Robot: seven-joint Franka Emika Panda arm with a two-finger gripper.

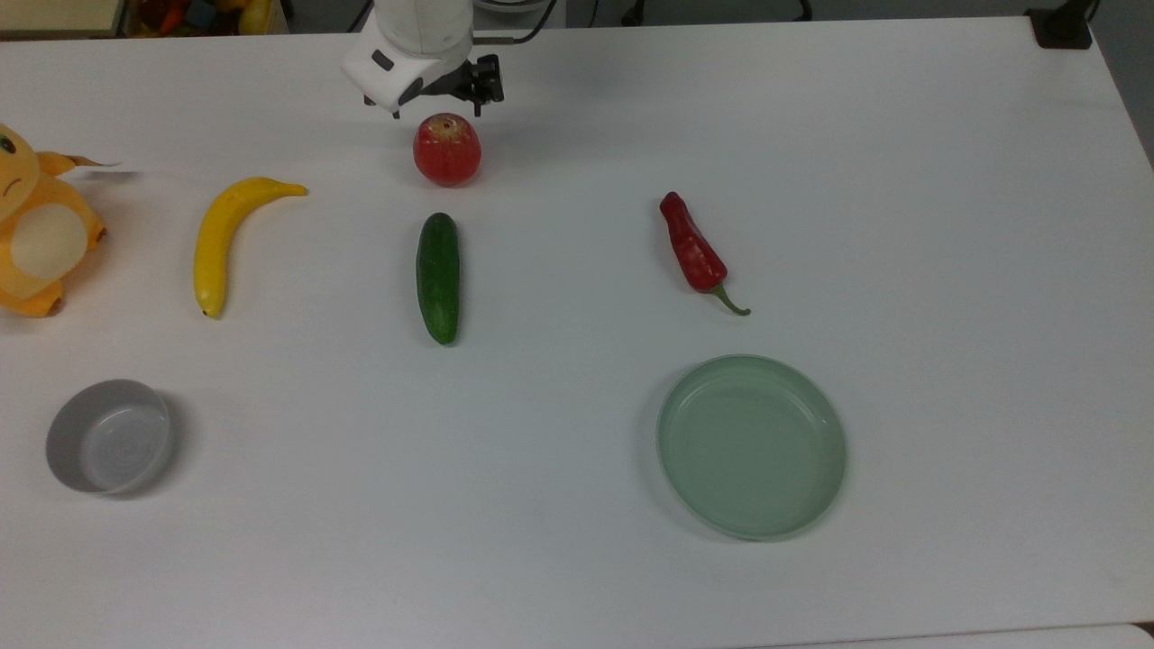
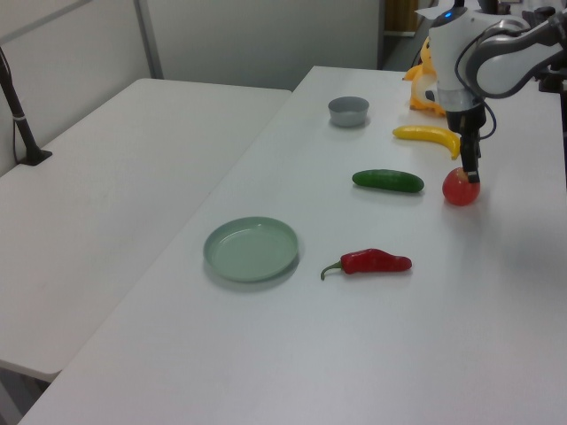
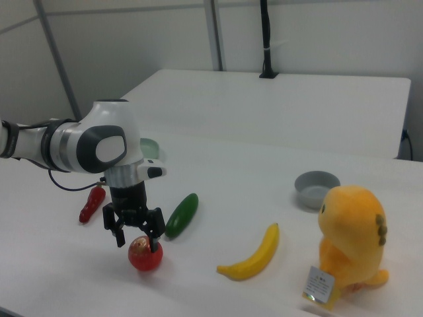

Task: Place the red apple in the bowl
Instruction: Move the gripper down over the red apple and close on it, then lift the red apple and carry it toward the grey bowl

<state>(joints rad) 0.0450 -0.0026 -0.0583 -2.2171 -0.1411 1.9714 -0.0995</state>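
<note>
Straddling the apple (image 3: 145,253) from above with fingers spread, the gripper (image 3: 137,236) shows its gap best in the right view, while the top view shows the bowl (image 1: 109,436) far off near the table (image 1: 541,541) edge, open surface between

White table (image 2: 292,354), pale green plate (image 2: 252,249) centre left, red chili pepper (image 2: 373,261) beside it, cucumber (image 2: 388,181) and banana (image 2: 429,138) above, grey bowl (image 2: 348,111) upper centre, gripper (image 2: 470,174) at the red apple (image 2: 458,189), orange plush toy (image 2: 429,80) top right.
</note>
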